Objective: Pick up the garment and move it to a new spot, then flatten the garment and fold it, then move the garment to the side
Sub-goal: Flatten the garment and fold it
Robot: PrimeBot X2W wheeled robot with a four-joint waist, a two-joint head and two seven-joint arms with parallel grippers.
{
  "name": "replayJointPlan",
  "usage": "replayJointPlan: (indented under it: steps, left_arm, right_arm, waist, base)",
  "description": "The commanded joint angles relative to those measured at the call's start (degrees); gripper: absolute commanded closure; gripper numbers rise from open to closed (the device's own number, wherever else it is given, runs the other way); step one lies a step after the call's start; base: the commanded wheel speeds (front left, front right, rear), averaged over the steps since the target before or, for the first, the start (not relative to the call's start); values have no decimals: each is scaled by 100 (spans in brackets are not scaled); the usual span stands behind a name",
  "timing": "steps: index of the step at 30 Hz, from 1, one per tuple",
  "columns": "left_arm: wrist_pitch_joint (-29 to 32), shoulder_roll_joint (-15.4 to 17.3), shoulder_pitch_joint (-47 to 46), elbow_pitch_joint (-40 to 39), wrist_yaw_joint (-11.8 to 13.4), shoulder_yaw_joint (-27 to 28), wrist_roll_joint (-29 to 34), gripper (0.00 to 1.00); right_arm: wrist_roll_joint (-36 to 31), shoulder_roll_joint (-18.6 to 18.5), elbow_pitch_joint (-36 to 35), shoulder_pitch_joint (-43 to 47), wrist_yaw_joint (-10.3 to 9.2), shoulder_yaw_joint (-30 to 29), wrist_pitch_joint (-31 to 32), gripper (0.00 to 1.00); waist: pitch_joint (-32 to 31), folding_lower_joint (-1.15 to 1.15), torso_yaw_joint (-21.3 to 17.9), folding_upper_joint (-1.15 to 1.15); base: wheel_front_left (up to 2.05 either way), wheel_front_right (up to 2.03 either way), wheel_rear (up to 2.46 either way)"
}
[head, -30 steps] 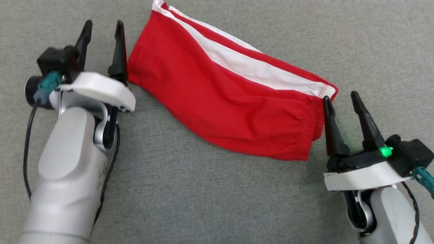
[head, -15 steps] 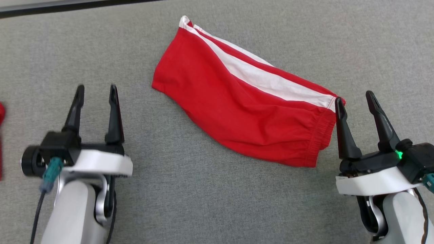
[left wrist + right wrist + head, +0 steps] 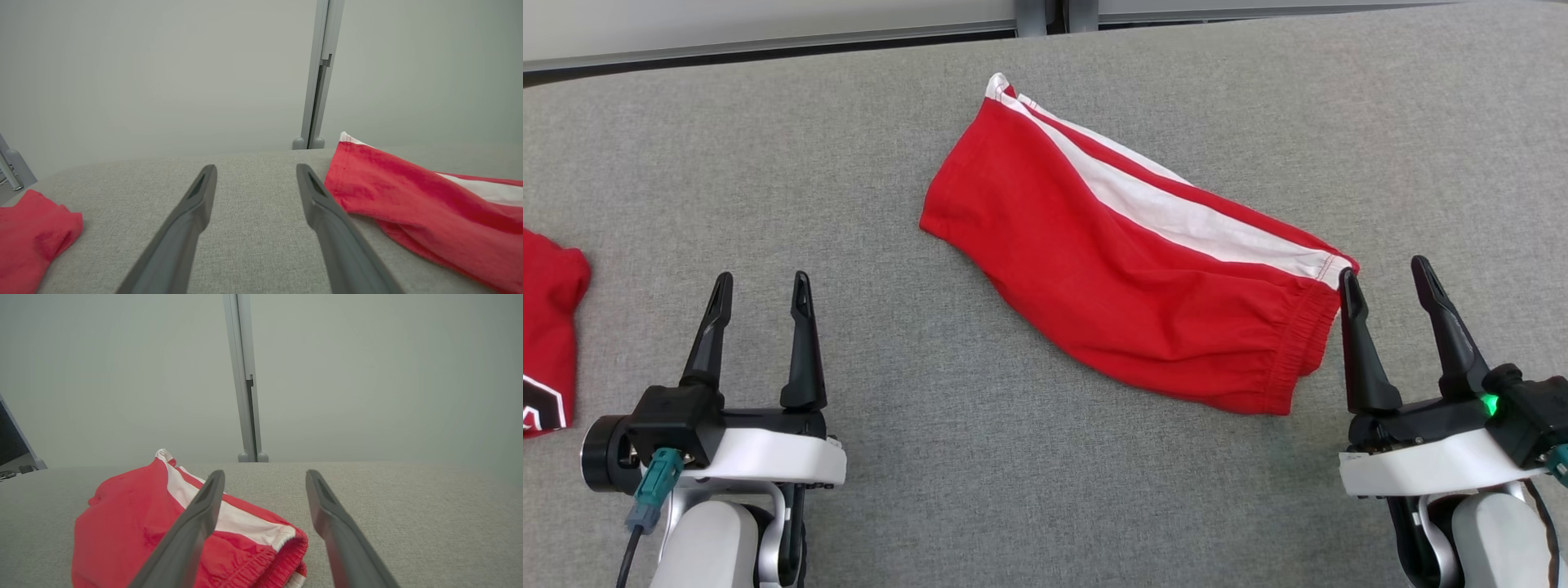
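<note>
**Garment folded and released; both grippers empty**

The garment [image 3: 1127, 278] lies aslant on the table [image 3: 980, 457], right of centre, doubled over with its white stripe uppermost and its elastic waistband toward the right gripper [image 3: 1387, 269]. That gripper's fingers are spread and hold nothing. Its inner finger stands just beside the waistband corner, and I cannot tell whether it touches. The left gripper [image 3: 761, 282], fingers likewise spread and empty, sits well apart from the garment's left end.

Judgement: the fold looks complete. The open, raised posture suits a release, with the shift to the side outstanding. A second red cloth [image 3: 547, 327] lies at the table's left edge.

Against one second earlier, the left gripper is no longer against the garment's left end. The right gripper keeps its station. The camera has moved, bringing the table's far edge and the red cloth into view.
</note>
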Motion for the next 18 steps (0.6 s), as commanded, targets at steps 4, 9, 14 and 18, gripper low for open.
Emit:
replayJointPlan:
  steps: [4,9,14,18]
  left_arm:
    - [2,16,46,34,-21,-20,-19,0]
    - [2,4,1,60,-28,-73,-12,0]
    - [47,-6,-233,83,-121,-217,3,0]
    - [229,-50,-762,226,-384,-498,-21,0]
  right_arm:
    - [37,20,-36,29,0,-27,25,0]
    - [78,17,-42,23,0,-52,42,0]
    - [72,23,-73,-31,0,-47,51,0]
    - [101,29,-109,-145,0,-16,53,0]
  waist:
    - [-4,0,-4,0]
    - [-3,0,17,0]
    - [92,0,23,0]
    - [310,0,-24,0]
  base:
    - [0,0,0]
    - [0,0,0]
    - [0,0,0]
    - [0,0,0]
